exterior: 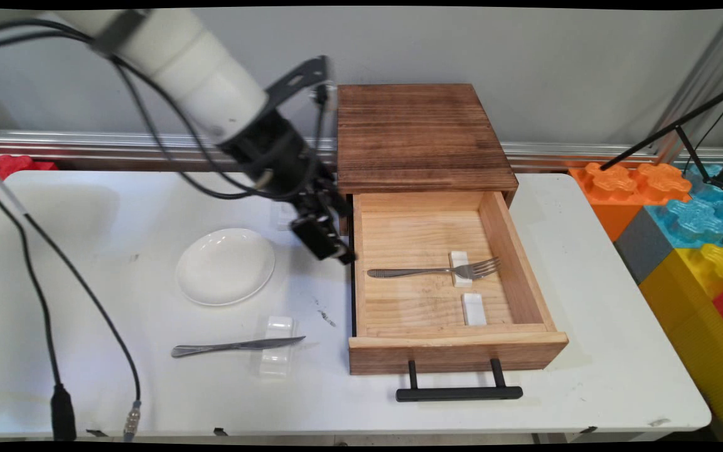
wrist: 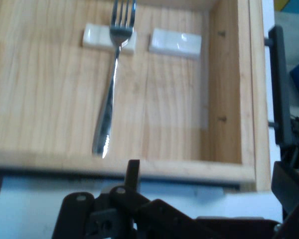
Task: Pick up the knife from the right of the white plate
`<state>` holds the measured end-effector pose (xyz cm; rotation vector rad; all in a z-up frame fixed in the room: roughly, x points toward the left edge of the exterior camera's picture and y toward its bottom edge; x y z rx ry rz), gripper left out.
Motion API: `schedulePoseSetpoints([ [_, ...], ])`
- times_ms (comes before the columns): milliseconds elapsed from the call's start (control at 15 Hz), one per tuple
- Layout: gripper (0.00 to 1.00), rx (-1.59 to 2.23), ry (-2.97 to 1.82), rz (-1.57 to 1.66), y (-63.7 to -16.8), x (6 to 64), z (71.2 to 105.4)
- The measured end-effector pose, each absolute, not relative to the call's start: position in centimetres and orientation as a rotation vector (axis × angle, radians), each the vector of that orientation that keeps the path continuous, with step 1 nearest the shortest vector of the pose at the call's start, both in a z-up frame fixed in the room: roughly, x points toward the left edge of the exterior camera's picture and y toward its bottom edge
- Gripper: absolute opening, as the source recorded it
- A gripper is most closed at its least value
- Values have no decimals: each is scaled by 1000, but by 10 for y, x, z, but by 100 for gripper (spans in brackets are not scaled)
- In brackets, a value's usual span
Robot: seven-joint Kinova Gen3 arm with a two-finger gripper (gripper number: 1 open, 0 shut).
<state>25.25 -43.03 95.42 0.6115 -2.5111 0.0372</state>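
Observation:
My black gripper (exterior: 335, 250) hangs just outside the left wall of the open wooden drawer (exterior: 357, 276), between it and the white plate (exterior: 225, 266). Its fingers look open, with nothing held. In the hand view the gripper (wrist: 133, 172) sits just short of that drawer wall (wrist: 139, 168). A metal fork (exterior: 437, 270) lies inside the drawer, its neck resting on a small white block (exterior: 460, 269). The hand view shows the fork (wrist: 109, 94) pointing away from me. A second white block (exterior: 474, 309) lies bare beside it.
A table knife (exterior: 236, 346) lies across a white rest (exterior: 277, 346) near the table's front. The drawer's black handle (exterior: 459, 393) juts toward the front edge. The wooden cabinet (exterior: 418, 135) stands at the back. Coloured foam blocks (exterior: 688, 213) flank the table's right side.

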Motion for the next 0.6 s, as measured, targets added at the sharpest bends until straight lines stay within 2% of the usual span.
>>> schedulePoseSetpoints([
  [333, 100, 643, -2572, 40, -395, 296, 965],
  [600, 100, 656, -2620, 36, -371, 323, 960],
])
